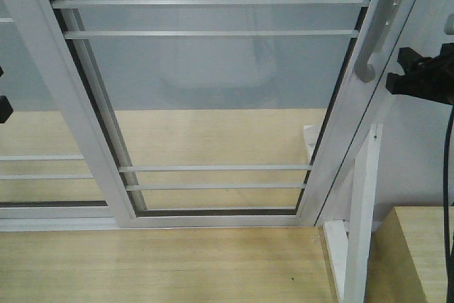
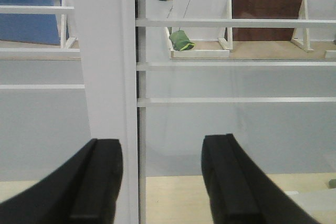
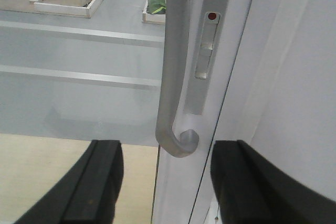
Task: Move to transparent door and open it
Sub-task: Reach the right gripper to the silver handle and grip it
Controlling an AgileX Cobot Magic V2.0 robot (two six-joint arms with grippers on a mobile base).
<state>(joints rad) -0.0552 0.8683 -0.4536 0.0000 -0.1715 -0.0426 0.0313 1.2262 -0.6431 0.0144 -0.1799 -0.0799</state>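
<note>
In the right wrist view the jaws of the black right gripper (image 3: 169, 153) are seen spread wide at the bottom of the frame, with nothing held. The hooked lower end of the curved grey-white pull handle (image 3: 176, 51) is framed in the gap between them but is not clasped. Just right of the handle, a narrow white latch plate with a small red dot (image 3: 206, 45) is set into the stile. The jaws of the black left gripper (image 2: 163, 148) are likewise shown wide apart and empty at the bottom of the left wrist view. They are pointed at a broad white vertical stile (image 2: 105, 77) that rises left of centre, and thin white horizontal bars (image 2: 236, 23) are seen crossing the glass to its right. Through that glass, in the upper middle of the frame, a small green object (image 2: 181, 40) can be made out, too small to be identified. In the front view the tall clear-glass sliding door in a white frame (image 1: 213, 83) fills the centre and appears tilted in the picture. Its handle is carried on the stile at the upper right, near the black gripper at the right edge. A second white-framed glass panel (image 1: 28, 76) is seen at the left. Light wooden flooring (image 1: 163, 267) is spread along the bottom, and a white angled support (image 1: 363, 204) and a pale wooden block (image 1: 415, 253) are placed at the lower right.
</note>
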